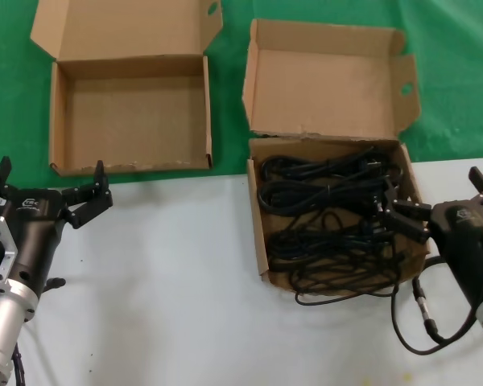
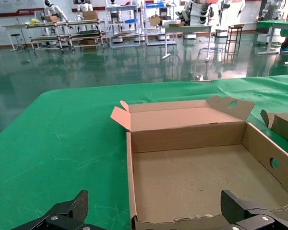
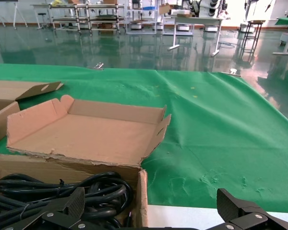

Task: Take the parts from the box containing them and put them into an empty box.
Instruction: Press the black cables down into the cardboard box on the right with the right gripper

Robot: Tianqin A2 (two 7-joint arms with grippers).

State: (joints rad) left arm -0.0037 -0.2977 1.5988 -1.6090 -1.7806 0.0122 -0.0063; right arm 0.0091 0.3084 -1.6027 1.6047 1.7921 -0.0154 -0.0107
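As both arms reach in from the near edge of the table, the scene reads like this:

Left arm: the left gripper (image 1: 47, 189) is well above the white tabletop (image 1: 169, 273), just in front of the empty box (image 1: 129, 112), fingers spread wide apart with nothing between them.

Left wrist view: both fingertips (image 2: 79, 203) show at the frame's edge, far apart, facing the box's torn front edge and the green cloth.

Right arm: the right gripper (image 1: 443, 201) is at the right-hand side of the box containing them (image 1: 256, 217), fingers apart; one finger (image 1: 406, 215) reaches over the box's right wall above the cords, the other stays outside it. I cannot tell whether it touches a cord.

Empty box: on the green cloth (image 1: 451, 72), lid folded back, nothing inside.

Box of parts: it straddles the cloth's edge and the white tabletop, lid standing open behind it.

Parts: the black power cords (image 1: 326, 213) lie tangled inside and fill the tray; one loop spills over the front wall onto the table.

Robot cable: a black cable with a metal connector (image 1: 423, 301) curls on the table near the right arm.
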